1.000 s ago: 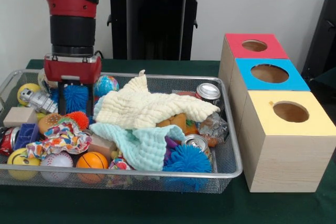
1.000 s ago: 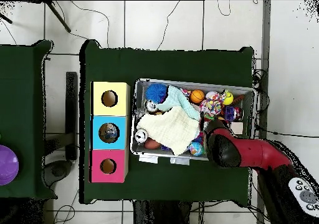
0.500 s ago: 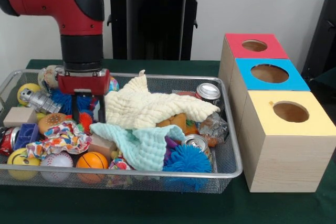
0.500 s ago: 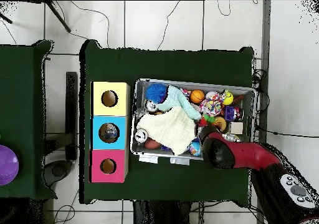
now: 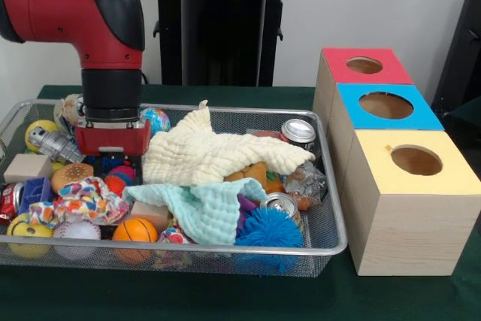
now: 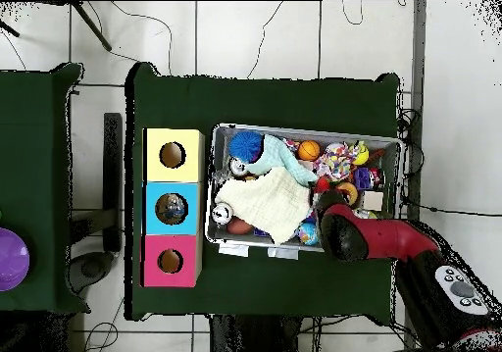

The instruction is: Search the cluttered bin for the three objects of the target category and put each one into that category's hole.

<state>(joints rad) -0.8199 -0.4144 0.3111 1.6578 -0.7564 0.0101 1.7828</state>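
Note:
My gripper (image 5: pixel 113 163) is pushed down into the left half of the wire mesh bin (image 5: pixel 331 225), just left of the cream cloth (image 5: pixel 214 154). Its red body sits low over a small orange spiky ball (image 5: pixel 115 184) and a blue toy that is mostly hidden beneath it. Clutter covers its lower end. Three wooden boxes stand to the right, each with a round hole in its top: red (image 5: pixel 364 66), blue (image 5: pixel 385 105), yellow (image 5: pixel 415 160). In the overhead view the red arm (image 6: pixel 345 232) covers the bin's lower right part.
Also in the bin: a mint cloth (image 5: pixel 203 204), a blue spiky ball (image 5: pixel 269 228), three cans (image 5: pixel 298 131) (image 5: pixel 282 203), a basketball (image 5: pixel 134 231), a baseball (image 5: pixel 75 230), a globe ball (image 5: pixel 156 119) and a wooden block (image 5: pixel 28 167).
The gripper has shifted a little toward the cloth and sunk deeper into the bin. The blue spiky ball it hovered over is now almost hidden. Toys at the front left have shifted slightly.

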